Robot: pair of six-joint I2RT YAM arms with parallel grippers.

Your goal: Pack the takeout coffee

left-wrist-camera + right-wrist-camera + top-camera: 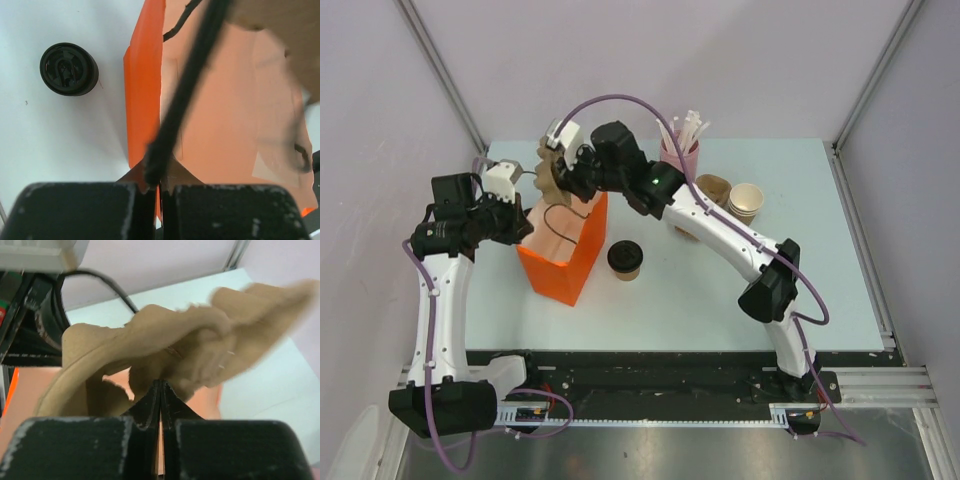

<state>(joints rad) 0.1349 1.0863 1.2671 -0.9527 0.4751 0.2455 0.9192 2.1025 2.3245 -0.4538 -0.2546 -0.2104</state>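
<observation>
The takeout coffee (624, 259), a small brown cup with a black lid, stands on the table just right of the orange paper bag (563, 262); its lid also shows in the left wrist view (68, 69). My left gripper (526, 218) is shut on the bag's left rim by its black handle (187, 85), the jaws (159, 187) pinched together on the orange paper (145, 90). My right gripper (566, 178) is shut on the brown moulded-pulp cup carrier (550, 168) and holds it over the bag's open mouth; the carrier fills the right wrist view (175, 340) above the jaws (161, 390).
A pink cup of white stirrers (680, 152) stands at the back. A brown sleeve (713, 188) and stacked pale-rimmed paper cups (746, 201) sit at the back right. The right arm spans the table's middle right.
</observation>
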